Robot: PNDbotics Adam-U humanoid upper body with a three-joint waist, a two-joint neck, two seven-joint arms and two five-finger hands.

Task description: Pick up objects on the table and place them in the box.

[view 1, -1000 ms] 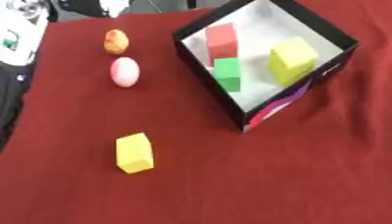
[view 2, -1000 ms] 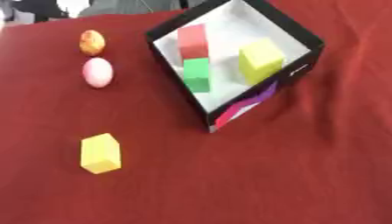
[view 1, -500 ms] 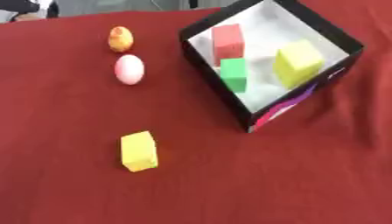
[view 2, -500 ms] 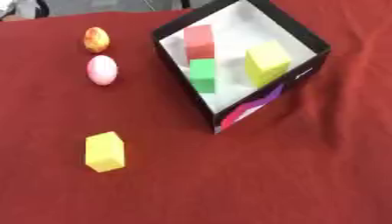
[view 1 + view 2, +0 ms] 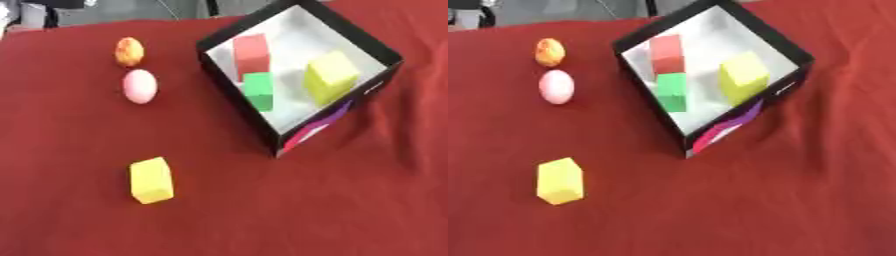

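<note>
**Three loose pieces on the cloth, no hand on camera**

I see the black-walled, white-floored box (image 5: 378,80) far right on the red tablecloth (image 5: 332,210), holding a red block (image 5: 251,53), green block (image 5: 258,90) and yellow cube (image 5: 330,77). Wide bare cloth lies near me. Left of the box: yellow foam block (image 5: 151,180), pink egg (image 5: 140,86), orange egg (image 5: 129,51) (near the far edge). Both views match; neither shows my hands, so I cannot tell their state.

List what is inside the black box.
Inside the black box lie a red block, a green block and a yellow block on its white floor. The near wall hides a strip of floor.
</note>
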